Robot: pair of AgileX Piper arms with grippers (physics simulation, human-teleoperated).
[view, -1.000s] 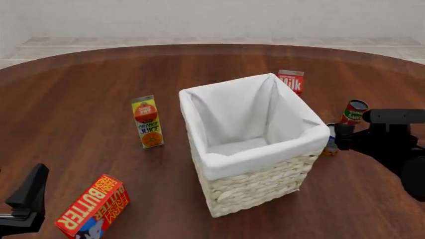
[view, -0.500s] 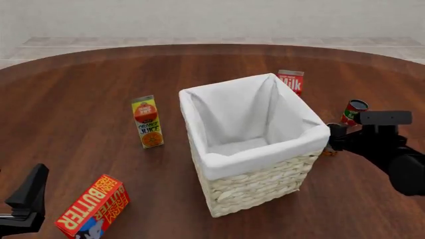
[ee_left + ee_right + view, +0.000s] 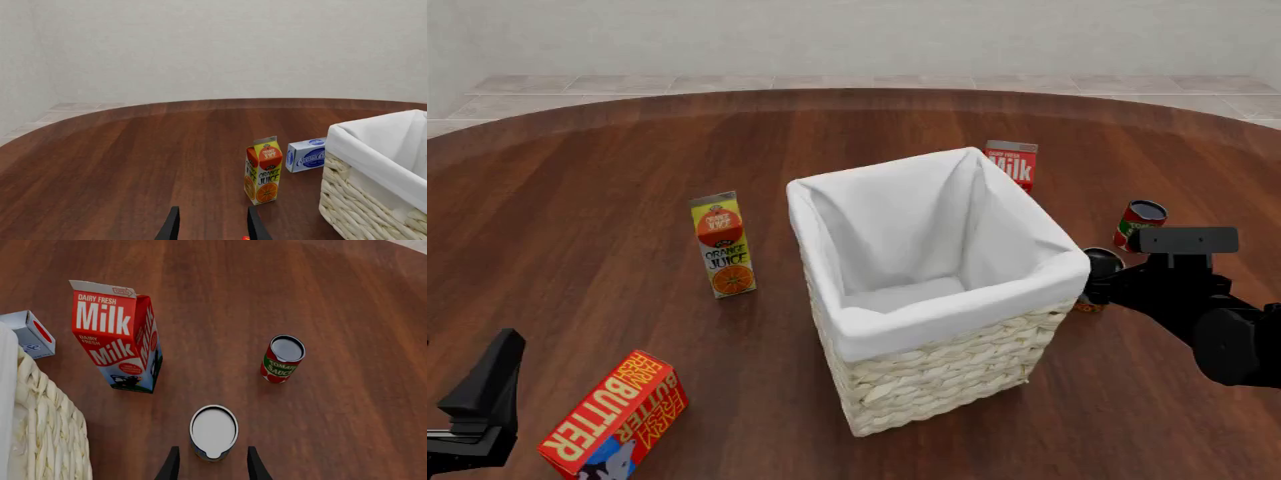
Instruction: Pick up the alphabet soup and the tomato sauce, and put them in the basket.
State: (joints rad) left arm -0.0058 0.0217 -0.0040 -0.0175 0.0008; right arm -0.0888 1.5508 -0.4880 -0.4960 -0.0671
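The right tool (image 3: pixel 209 465) has drifted nearer since earlier, spread, straddling the alphabet soup (image 3: pixel 213 432) just at the basket's (image 3: pixel 961 365) 3 o'clock side; tomato sauce (image 3: pixel 1138 224) stands at 2 o'clock. The left tool (image 3: pixel 211 227) is spread.

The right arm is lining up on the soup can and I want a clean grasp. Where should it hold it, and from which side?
Grip the alphabet soup across its round side wall, coming from above. It stands upright with its silvery top facing the right gripper, whose open fingers already straddle it; the basket beside it limits a sideways approach.
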